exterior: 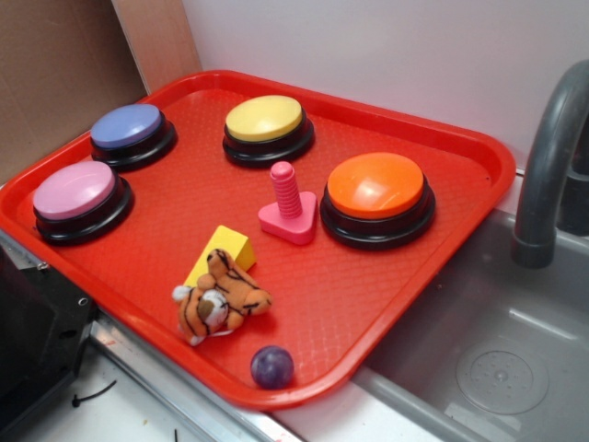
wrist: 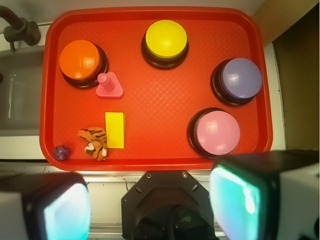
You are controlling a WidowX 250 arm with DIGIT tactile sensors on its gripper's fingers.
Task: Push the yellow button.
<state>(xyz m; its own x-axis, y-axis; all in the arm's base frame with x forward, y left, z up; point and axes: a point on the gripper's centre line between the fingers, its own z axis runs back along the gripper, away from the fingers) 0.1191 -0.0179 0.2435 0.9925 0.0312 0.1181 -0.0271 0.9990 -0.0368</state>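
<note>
Your gripper (wrist: 150,200) sits closest to the wrist camera, its two fingers (wrist: 65,205) spread wide apart at the bottom edge of that view, holding nothing and touching nothing. You can see them hanging short of the near rim of the red tray (wrist: 150,160), above the counter edge.

You have four round buttons on black bases in the tray: the yellow button (wrist: 166,39) at the far side near the middle, an orange button (wrist: 80,60) toward the sink, a purple button (wrist: 241,78) and a pink button (wrist: 217,132) on the other side. You also have one each of a pink screw-shaped peg (wrist: 108,86) just beside the orange button, a yellow wedge block (wrist: 114,130), a toy tiger (wrist: 93,141) touching that block, and a small purple ball (wrist: 61,151) near the tray's corner
</note>
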